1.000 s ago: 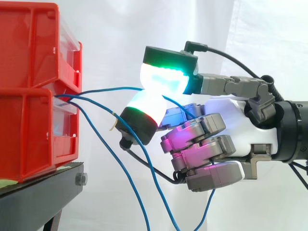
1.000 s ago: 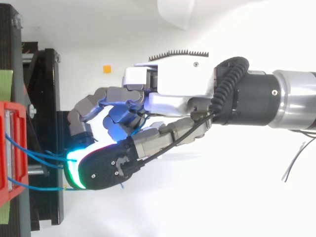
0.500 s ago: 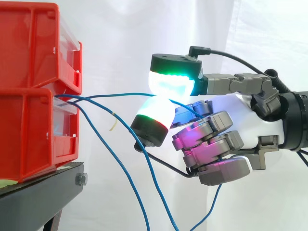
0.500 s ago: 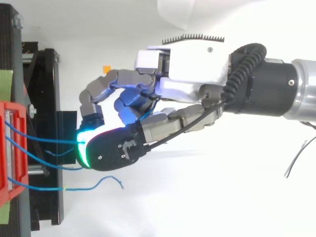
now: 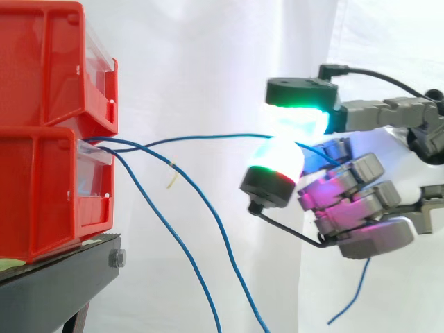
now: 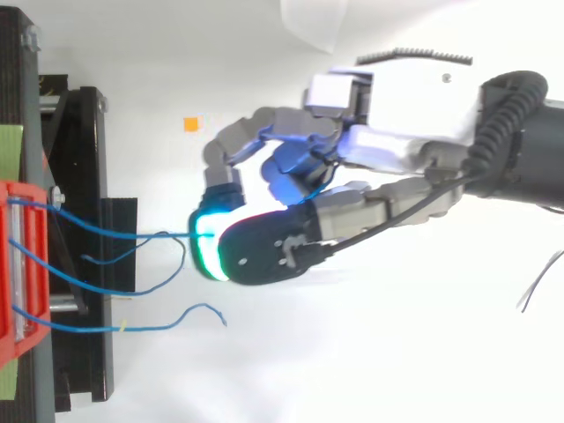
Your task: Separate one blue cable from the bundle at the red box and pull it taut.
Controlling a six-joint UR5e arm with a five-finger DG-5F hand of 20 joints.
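Two red boxes are stacked at the left, and the blue cables come out of the lower red box (image 5: 41,194) (image 6: 13,273). My hand (image 5: 354,208) (image 6: 397,145) is to the right of the boxes, off the stand. It is shut on one blue cable (image 5: 208,136) (image 6: 115,233), pinched between two glowing green-white pads. That cable runs almost straight from the box front to the pinch, and its loose tail (image 5: 354,291) hangs below the hand. Two other blue cables (image 5: 166,222) (image 6: 132,286) droop from the box, apart from the hand.
The boxes sit on a black stand (image 5: 55,284) (image 6: 79,176) at the left. A white curtain hangs behind. A small orange marker (image 6: 191,124) lies on the white floor past the stand.
My hand has moved right, away from the boxes, keeping its pinch on the blue cable. That cable has drawn out longer and straighter. The other cables have slipped free and hang by the box.
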